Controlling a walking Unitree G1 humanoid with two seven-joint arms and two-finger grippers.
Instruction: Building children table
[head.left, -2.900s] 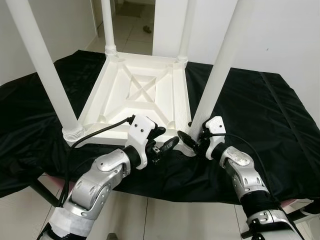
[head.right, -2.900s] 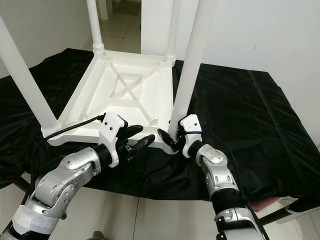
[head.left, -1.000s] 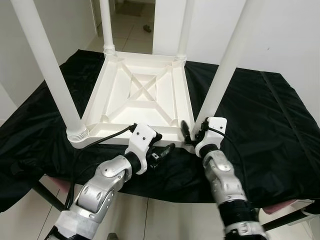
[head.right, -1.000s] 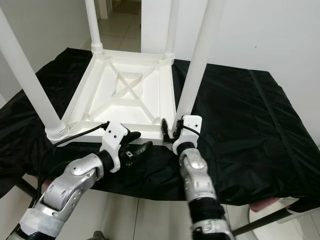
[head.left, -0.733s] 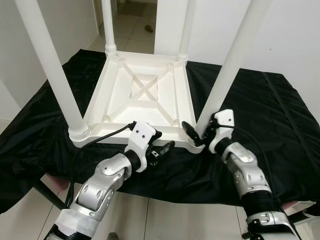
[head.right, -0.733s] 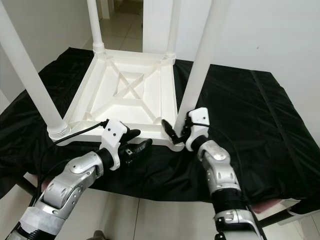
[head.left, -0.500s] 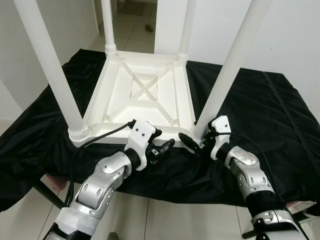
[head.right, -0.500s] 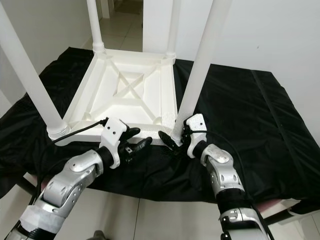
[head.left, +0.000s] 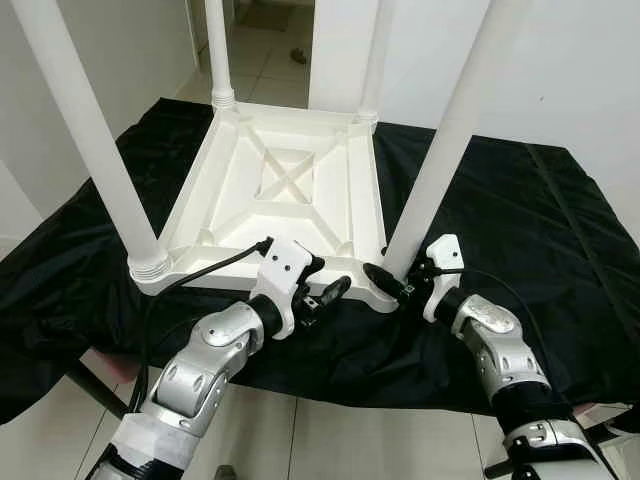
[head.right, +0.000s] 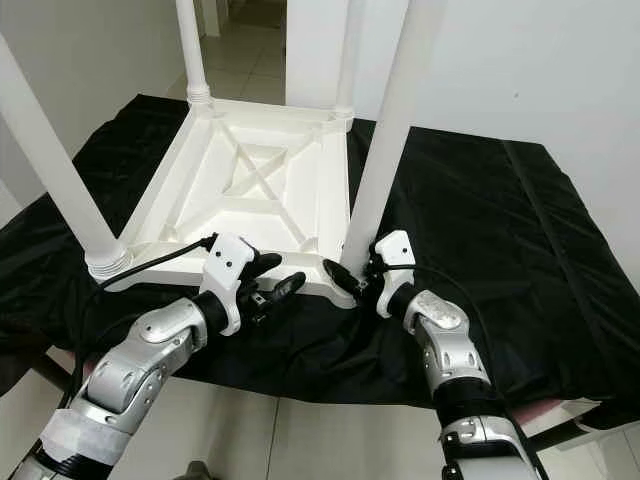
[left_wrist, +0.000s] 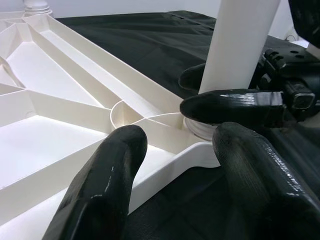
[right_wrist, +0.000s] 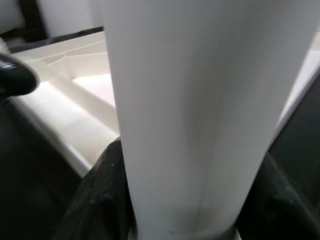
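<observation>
A white children's table (head.left: 280, 190) lies upside down on a black cloth, its legs pointing up. My right gripper (head.left: 393, 278) is shut on the base of the near-right leg (head.left: 440, 150), where the leg meets the corner socket. In the right wrist view its fingers (right_wrist: 100, 200) press against both sides of the leg (right_wrist: 200, 100). My left gripper (head.left: 323, 279) sits low at the table's near rim beside that corner. It is open, and in the left wrist view its fingers (left_wrist: 100, 190) straddle the rim (left_wrist: 165, 165) without closing.
The near-left leg (head.left: 90, 140), far-left leg (head.left: 218, 50) and far-right leg (head.left: 375, 60) stand tall around my arms. The black cloth (head.left: 520, 220) drapes over the support's near edge. White walls flank a tiled doorway beyond.
My right wrist has swung around the base of the near-right leg and back, still holding it, and the leg's lean has shifted a little. The left gripper has stayed at the rim.
</observation>
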